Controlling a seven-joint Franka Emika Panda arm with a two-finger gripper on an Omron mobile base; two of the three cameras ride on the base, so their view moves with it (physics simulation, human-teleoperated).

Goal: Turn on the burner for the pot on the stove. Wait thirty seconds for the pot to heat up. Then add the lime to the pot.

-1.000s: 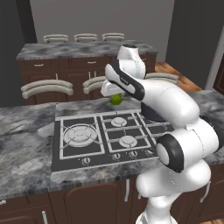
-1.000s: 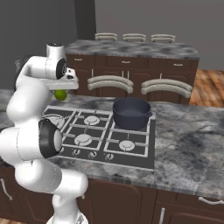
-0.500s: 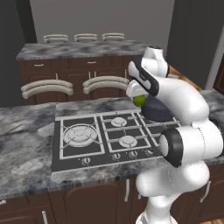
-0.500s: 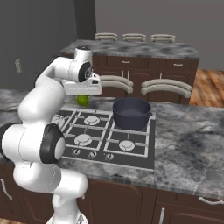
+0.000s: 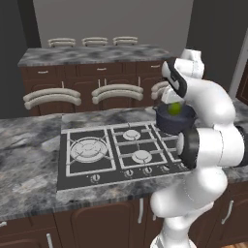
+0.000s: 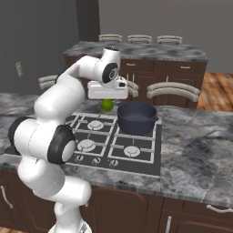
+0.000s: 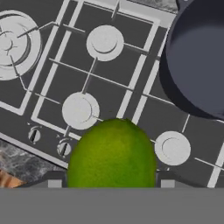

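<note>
Lime (image 7: 112, 154) fills the near bottom of my hand view, clamped between the gripper (image 6: 107, 101) jaws, which stand about half open around it. I read it as held above the stove (image 6: 113, 141), over the front burners, just beside the pot (image 6: 137, 118) but not over its mouth. Stove knobs run along the front edge of the worktop (image 6: 200, 159). Pot sits on the back burner nearest the right side of the stove, rim visible, interior dark. Beyond, a second counter with stools.

Risk, my judgement: releasing here drops the lime onto the grates, and it could roll. Moving too low could clip the pot rim and shift it.
</note>
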